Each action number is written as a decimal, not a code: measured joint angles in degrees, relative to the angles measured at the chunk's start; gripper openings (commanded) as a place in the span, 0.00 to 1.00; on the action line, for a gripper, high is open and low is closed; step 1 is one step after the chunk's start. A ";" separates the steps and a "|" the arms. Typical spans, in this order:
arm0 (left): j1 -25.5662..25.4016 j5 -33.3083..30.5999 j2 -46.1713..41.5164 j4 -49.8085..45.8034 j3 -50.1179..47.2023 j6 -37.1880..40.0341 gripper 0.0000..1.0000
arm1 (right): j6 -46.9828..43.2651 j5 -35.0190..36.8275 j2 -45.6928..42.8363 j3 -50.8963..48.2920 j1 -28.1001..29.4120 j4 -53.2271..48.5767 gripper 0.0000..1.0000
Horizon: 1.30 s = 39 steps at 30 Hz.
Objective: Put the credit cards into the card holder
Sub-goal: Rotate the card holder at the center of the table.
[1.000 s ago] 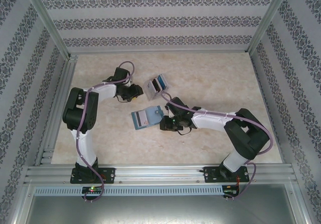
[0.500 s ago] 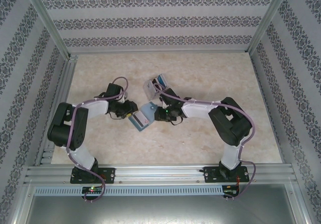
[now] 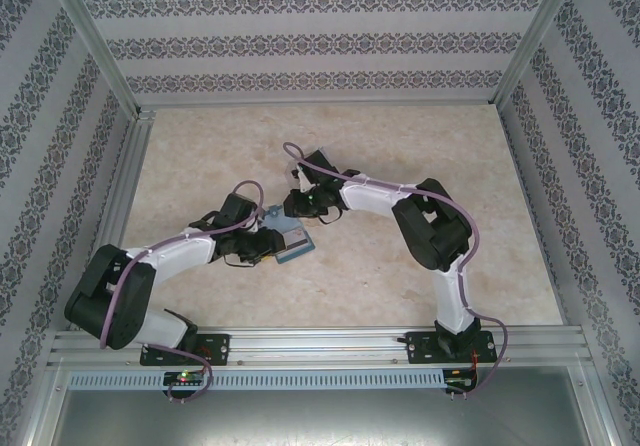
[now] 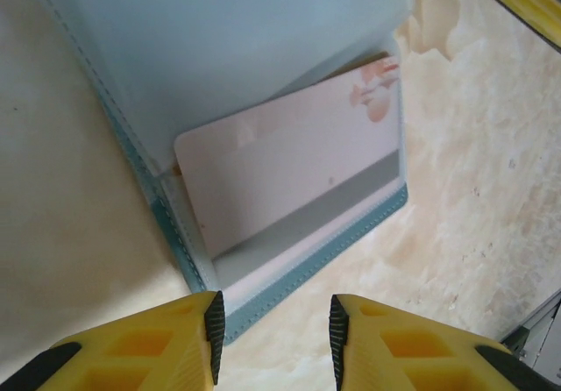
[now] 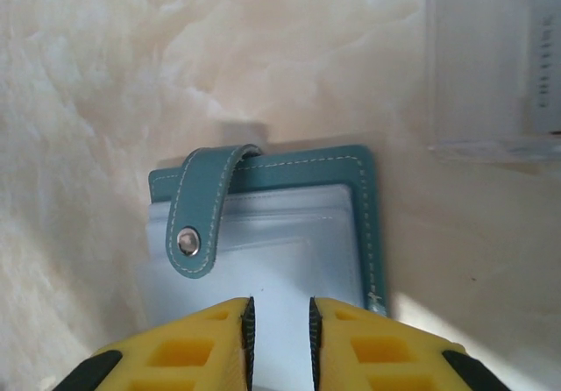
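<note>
**Card holder open at mid-table, between both grippers**

The card holder [image 3: 291,246] lies well clear of the table's [image 3: 420,266] railed edges, with bare marble on every side. The right gripper [image 5: 280,321] has its jaws parted over the leaf that carries the snap strap [image 5: 206,216]. The left gripper [image 4: 273,325] has its jaws spread just off the holder's near corner. From above, both wrists cover much of the holder. One whitish card [image 4: 289,172] with a grey stripe sits in a clear inner slot, its upper end in plain view against a blurred raised leaf. A clear box [image 5: 491,58] stands just beyond, cut off.
</note>
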 measured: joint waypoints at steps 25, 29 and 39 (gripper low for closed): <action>-7.28 0.31 14.97 5.09 12.00 -2.73 0.40 | -3.93 2.54 -18.91 -8.37 -10.82 -6.38 0.32; -8.26 -0.37 14.29 1.66 15.76 -1.77 0.42 | -4.92 2.73 -18.53 -7.45 -12.70 -7.93 0.34; -5.90 -3.80 10.78 -7.78 26.95 3.74 0.43 | -7.17 2.93 -10.27 5.90 -16.46 -11.04 0.39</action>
